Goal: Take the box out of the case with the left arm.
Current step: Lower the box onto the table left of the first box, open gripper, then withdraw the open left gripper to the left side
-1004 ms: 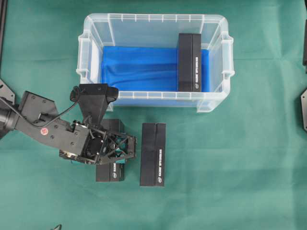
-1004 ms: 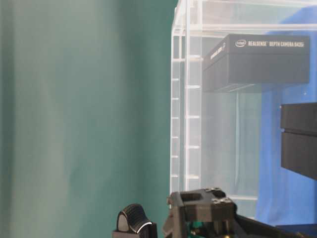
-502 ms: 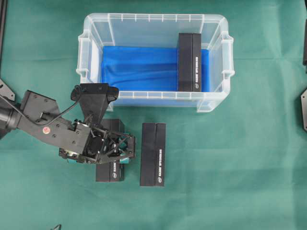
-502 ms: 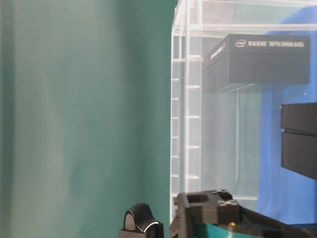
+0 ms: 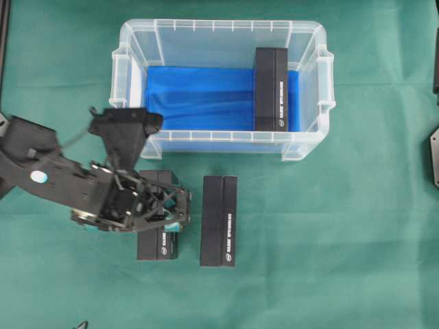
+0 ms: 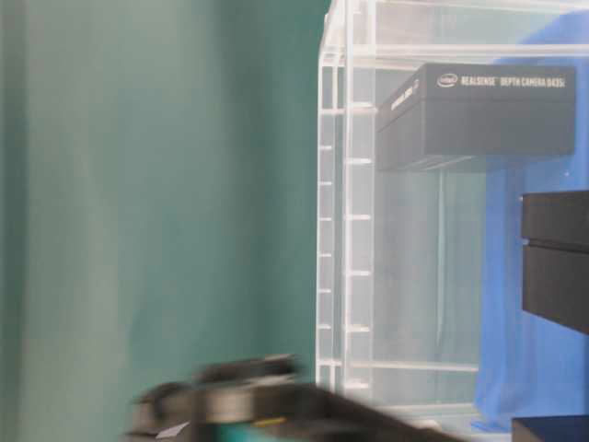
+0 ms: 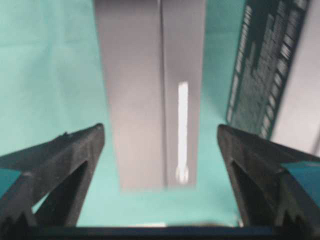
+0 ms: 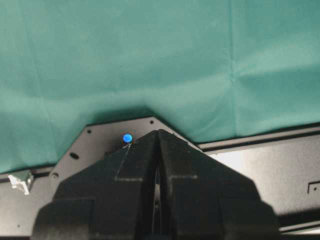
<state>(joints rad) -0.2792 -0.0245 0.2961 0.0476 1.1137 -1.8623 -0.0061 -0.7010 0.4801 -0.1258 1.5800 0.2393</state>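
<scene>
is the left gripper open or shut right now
Open. In the wrist view the left gripper has its fingers spread wide, clear of the black box lying on the green cloth between them.

Overhead: straight down on my whole table. Table-level: low, close against the case (image 6: 368, 212), shared with overhead (image 5: 219, 89). My wrist cameras: close, looking along their fingers.

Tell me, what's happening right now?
Left hand open above a black box on green cloth. Right hand shut. Another black box inside clear plastic case.
</scene>
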